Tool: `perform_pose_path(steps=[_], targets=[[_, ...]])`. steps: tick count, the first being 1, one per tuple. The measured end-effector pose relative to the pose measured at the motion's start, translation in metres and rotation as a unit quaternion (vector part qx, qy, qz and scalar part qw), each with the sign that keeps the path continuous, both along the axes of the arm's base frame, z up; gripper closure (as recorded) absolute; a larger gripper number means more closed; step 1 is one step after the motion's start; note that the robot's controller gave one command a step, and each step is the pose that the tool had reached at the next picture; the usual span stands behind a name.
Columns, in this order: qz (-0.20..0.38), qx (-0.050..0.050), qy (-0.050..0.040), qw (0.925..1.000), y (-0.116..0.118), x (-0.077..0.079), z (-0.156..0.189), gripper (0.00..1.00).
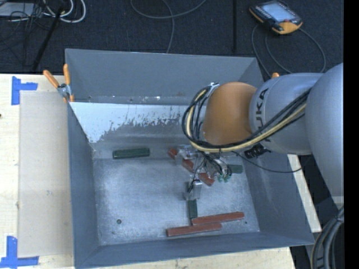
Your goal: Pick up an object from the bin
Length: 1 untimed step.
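Grey bin floor (140, 206): short green stick (192, 209) just beside hand (194, 190)

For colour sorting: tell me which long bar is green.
The dark green bar lying alone at upper left; the front bars are reddish-brown.

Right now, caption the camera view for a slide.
Arm's gripper down in the grey bin, beside a short dark green bar, two red-brown bars nearby.
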State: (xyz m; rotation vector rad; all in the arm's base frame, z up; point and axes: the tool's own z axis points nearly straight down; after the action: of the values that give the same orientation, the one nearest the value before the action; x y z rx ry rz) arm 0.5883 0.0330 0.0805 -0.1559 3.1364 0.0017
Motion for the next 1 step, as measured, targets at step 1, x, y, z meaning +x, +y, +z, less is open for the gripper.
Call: perform_pose_path(steps=[1], targets=[[-0.008, 0.001, -0.0001, 1.0000, -0.0402, 0.0073, -0.0015, 0.00]])
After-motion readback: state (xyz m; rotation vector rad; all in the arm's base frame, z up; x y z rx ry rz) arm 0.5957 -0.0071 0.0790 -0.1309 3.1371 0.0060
